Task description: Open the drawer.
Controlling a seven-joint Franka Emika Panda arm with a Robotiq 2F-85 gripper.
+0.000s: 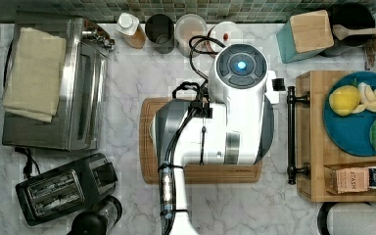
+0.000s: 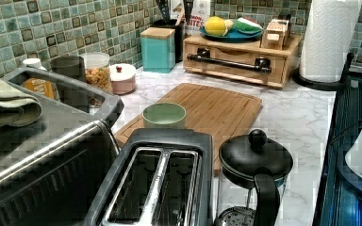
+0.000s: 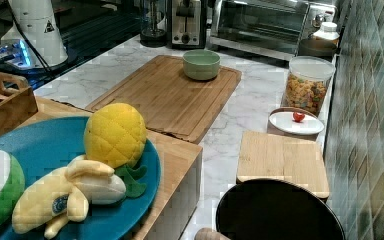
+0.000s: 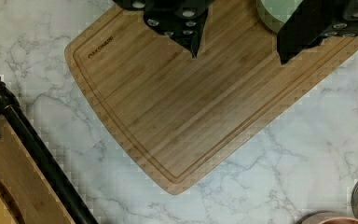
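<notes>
The drawer (image 2: 238, 71) is shut in the front of a light-wood box at the back of the counter in the left view. Its long black bar handle (image 2: 228, 64) runs across the front on two black mounts. In the top view the handle (image 1: 291, 134) lies at the right, just beyond the white arm (image 1: 225, 117). In the wrist view my gripper (image 4: 240, 46) is open, with nothing between its black fingers (image 4: 193, 37). It hangs above the bamboo cutting board (image 4: 182, 107), apart from the handle (image 4: 42, 156) and the drawer front (image 4: 23, 191).
A green bowl (image 2: 164, 115) sits on the cutting board (image 2: 212, 108). A blue plate (image 1: 345, 127) of toy fruit and a tea box (image 1: 357, 178) top the wood box. Toaster (image 1: 63, 188), toaster oven (image 1: 54, 83), French press (image 2: 254, 174), jars (image 1: 190, 32), teal canister (image 2: 158, 47) and paper towel roll (image 2: 330, 37) ring the counter.
</notes>
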